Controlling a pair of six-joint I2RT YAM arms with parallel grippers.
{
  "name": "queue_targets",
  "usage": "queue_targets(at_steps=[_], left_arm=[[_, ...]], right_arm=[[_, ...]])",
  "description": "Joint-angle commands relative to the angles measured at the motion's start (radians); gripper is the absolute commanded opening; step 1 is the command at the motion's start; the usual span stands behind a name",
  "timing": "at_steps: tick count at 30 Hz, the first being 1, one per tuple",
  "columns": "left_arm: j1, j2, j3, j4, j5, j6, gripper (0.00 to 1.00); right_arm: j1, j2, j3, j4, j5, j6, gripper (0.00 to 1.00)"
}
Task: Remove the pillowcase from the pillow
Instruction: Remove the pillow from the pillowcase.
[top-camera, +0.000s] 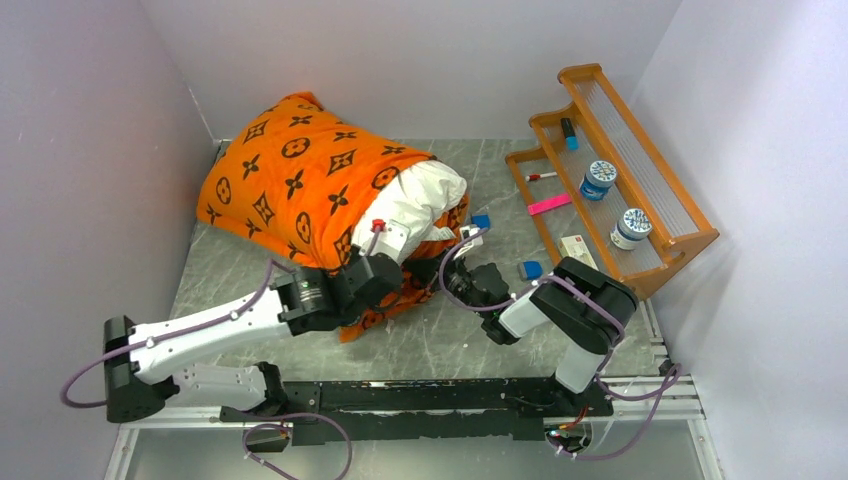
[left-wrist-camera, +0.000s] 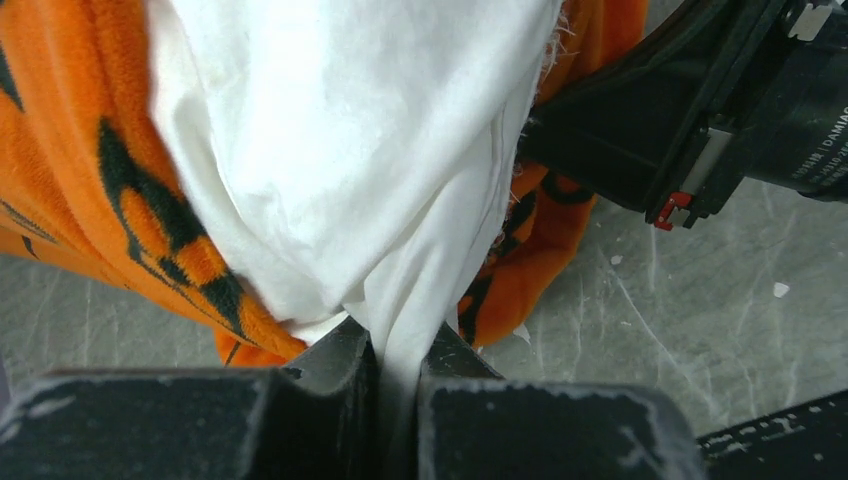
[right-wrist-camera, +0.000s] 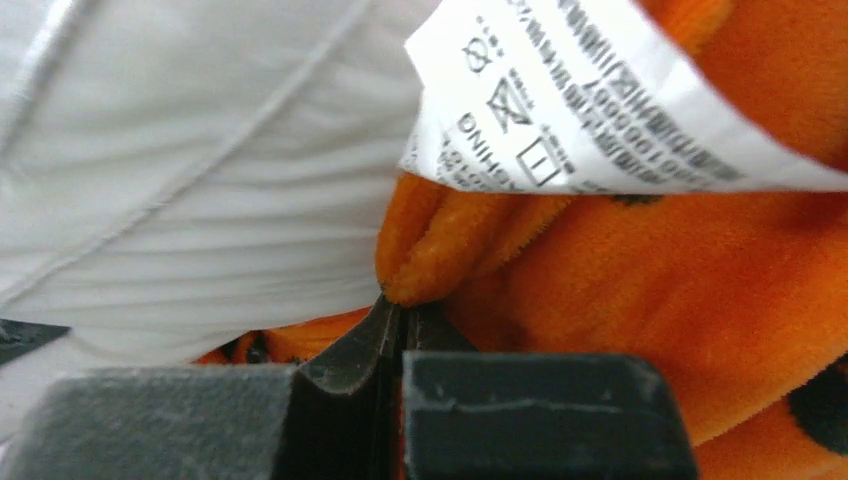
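- Grey marble-patterned tabletop (top-camera: 440, 345) is your work surface, boxed in by pale walls (top-camera: 400, 60) at the back and on both sides.
- At the right edge, an orange-brown wooden rack (top-camera: 690, 240) stands at an angle. It has blue-and-white jars (top-camera: 599, 180) on its steps, and a small blue block (top-camera: 530, 269) lies on the table just beside it.
- The pillowcase (top-camera: 290, 170) is bright orange plush printed with dark brown flowers, stars and circles. It lies at the back left of the table near the left wall and covers most of the pillow.
- The pillow (top-camera: 425, 195) is plain white and plump. It bulges out of the case's open end, which faces right, near the middle of the table.
- Your left gripper (left-wrist-camera: 400, 345) is pressed together on a gathered fold of the white pillow fabric, which runs up from the jaws in tight pleats.
- Your right gripper (right-wrist-camera: 400, 310) is pinching a small fold of the orange pillowcase at its edge.
- A white care label (right-wrist-camera: 600, 110) printed with washing symbols hangs just above that fold.
- Both grippers sit close together at the open end of the case.
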Motion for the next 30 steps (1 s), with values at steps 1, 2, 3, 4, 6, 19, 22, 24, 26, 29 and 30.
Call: queue_targets(at_steps=[1,2,3,4,6,19,22,24,26,29,30], left_arm=[[0.025,-0.144,0.126,-0.052,0.048,0.012,0.05],[0.032,-0.158,0.136,-0.069,0.059,0.011,0.05],[0.038,-0.172,0.147,-0.089,0.068,0.009,0.05],[0.042,-0.189,0.158,-0.105,0.075,0.006,0.05],[0.045,-0.221,0.174,-0.135,0.083,-0.001,0.05],[0.046,-0.381,0.226,-0.202,0.063,-0.026,0.05],[0.046,-0.417,0.224,-0.171,0.088,0.006,0.05],[0.045,-0.428,0.203,-0.142,0.134,0.032,0.05],[0.046,-0.43,0.169,-0.102,0.184,0.049,0.05],[0.045,-0.422,0.095,-0.016,0.243,0.064,0.05],[0.046,-0.413,0.071,0.013,0.262,0.07,0.05]], right_arm=[[-0.079,0.035,-0.026,-0.064,0.153,-0.038,0.0],[-0.087,0.035,-0.024,-0.075,0.159,-0.041,0.0],[-0.099,0.033,-0.021,-0.086,0.163,-0.046,0.0],[-0.11,0.032,-0.017,-0.1,0.169,-0.047,0.0],[-0.133,0.03,-0.011,-0.125,0.178,-0.049,0.0],[-0.277,0.097,0.122,-0.299,0.113,-0.065,0.0],[-0.305,0.121,0.169,-0.339,0.076,-0.08,0.0],[-0.318,0.135,0.191,-0.331,0.043,-0.091,0.0],[-0.324,0.144,0.207,-0.298,-0.001,-0.109,0.0],[-0.324,0.137,0.225,-0.266,-0.061,-0.142,0.0],[-0.324,0.127,0.226,-0.259,-0.072,-0.151,0.02]])
